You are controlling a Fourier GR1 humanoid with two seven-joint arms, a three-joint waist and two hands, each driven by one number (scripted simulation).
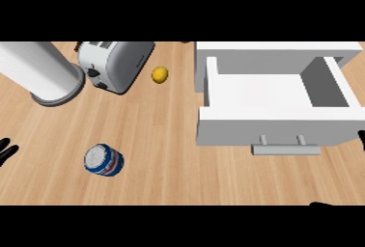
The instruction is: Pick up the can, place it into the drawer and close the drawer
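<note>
A blue and white can [104,160] with a red stripe stands on the wooden counter at the lower left. The white drawer [279,126] is pulled open at the right, its inside bare, with a grey handle [286,149] on its front. Only the fingertips of my left hand [6,149] show at the left edge, well left of the can. Dark fingertips of my right hand [361,137] show at the right edge, beside the drawer's front corner. Neither hand touches anything.
A silver toaster [114,64] stands at the back left beside a large white cylinder [39,72]. A yellow lemon [160,74] lies between the toaster and the drawer. Bare counter lies between can and drawer.
</note>
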